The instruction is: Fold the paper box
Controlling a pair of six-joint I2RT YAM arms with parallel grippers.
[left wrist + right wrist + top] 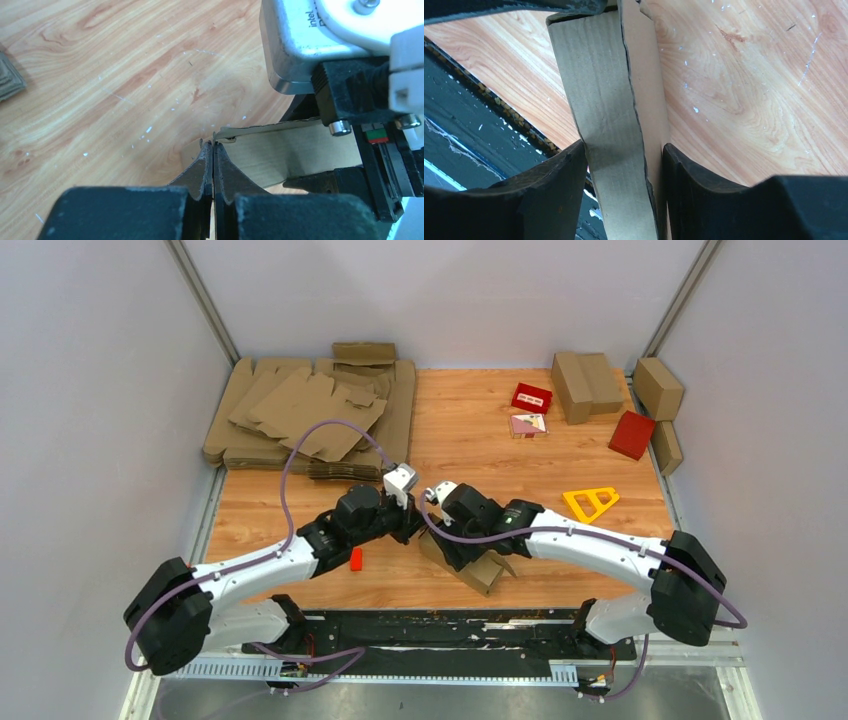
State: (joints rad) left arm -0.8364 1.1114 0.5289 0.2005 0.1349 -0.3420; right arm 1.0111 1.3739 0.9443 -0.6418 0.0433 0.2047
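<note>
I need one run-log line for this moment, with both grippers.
task: fold paper box | left gripper: shut on its flap | right gripper: part open around its sides | state: partly folded

The left arm (260,565) and right arm (600,540) are shown stretched low and inward, wrists nearly met. The left gripper (213,150) is pinched flat on an edge of the paper box (604,75); the right gripper (624,150) is part open around its sides.

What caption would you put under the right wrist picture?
The right end effector straddles the box, table behind.
</note>
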